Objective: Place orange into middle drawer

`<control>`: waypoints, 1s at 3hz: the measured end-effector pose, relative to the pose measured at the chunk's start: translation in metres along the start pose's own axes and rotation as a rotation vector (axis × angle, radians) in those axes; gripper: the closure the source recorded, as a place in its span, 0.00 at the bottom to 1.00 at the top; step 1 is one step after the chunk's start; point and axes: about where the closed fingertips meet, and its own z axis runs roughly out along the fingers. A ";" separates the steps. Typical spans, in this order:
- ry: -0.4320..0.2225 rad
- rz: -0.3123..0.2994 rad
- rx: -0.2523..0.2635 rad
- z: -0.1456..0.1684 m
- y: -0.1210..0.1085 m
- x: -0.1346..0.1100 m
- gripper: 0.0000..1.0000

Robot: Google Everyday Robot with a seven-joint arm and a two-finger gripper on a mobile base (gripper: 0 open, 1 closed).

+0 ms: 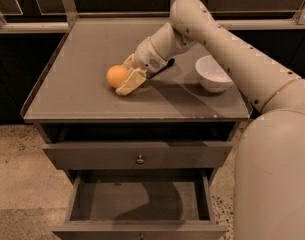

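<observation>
The orange [113,75] rests on the grey cabinet top [77,84], left of centre. My gripper [123,79] is down at the orange's right side, touching or nearly touching it, with the arm reaching in from the right. The middle drawer [137,204] is pulled open below the cabinet front, and its inside is bare. The knobbed drawer front [139,156] above it is closed.
A white bowl [213,74] stands on the cabinet top to the right of the gripper, under the arm. A raised rail runs along the back of the top. My large arm body [277,174] fills the right side. A speckled floor lies to the left.
</observation>
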 end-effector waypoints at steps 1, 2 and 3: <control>0.001 0.007 0.053 -0.013 0.013 -0.005 1.00; 0.028 0.029 0.208 -0.056 0.057 -0.017 1.00; 0.027 0.030 0.204 -0.054 0.057 -0.017 1.00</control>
